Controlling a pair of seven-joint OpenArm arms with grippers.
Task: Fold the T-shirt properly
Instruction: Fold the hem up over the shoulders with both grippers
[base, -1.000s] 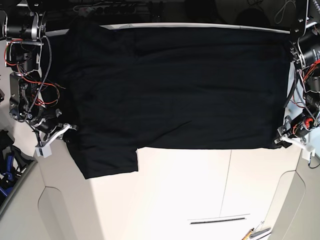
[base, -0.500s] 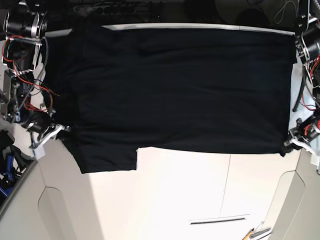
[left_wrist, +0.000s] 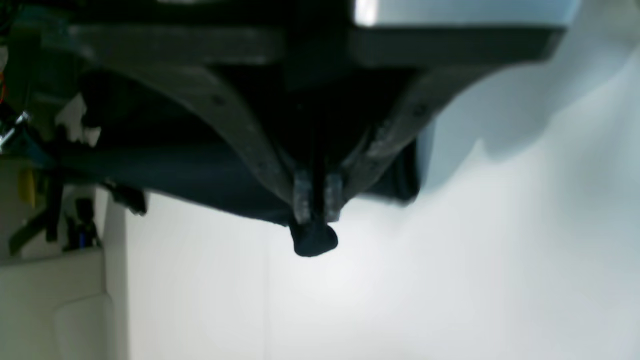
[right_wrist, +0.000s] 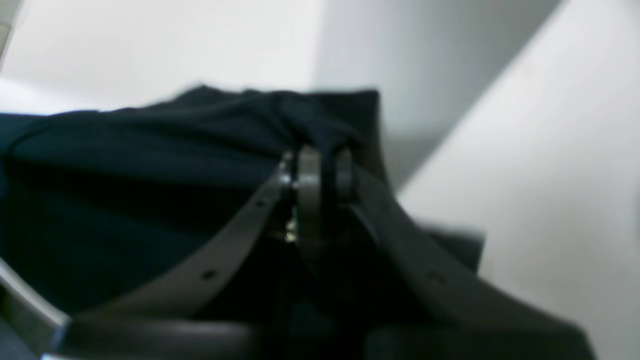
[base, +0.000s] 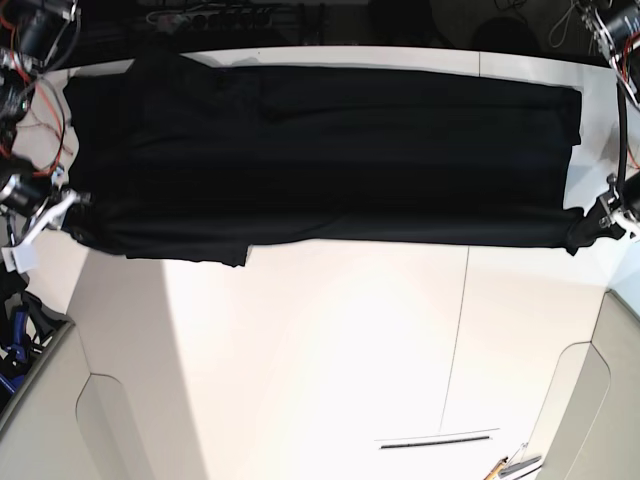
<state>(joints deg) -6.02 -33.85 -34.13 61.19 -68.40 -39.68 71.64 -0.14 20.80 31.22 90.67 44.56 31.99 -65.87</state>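
cloth, limp and light: black t-shirt (base: 320, 160) stretched across table (base: 330, 350) toward 12 o'clock, right gripper (base: 62, 208) and left gripper (base: 597, 217) fingers pinching its near corners; hold there

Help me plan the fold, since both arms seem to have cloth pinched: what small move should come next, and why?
Probably carry the held edge on toward the far edge, both arms together. The left tool and the right tool each pinch a corner of the T-shirt, and the near edge between them is lifted over the table, so lowering it evenly should keep the fold straight.
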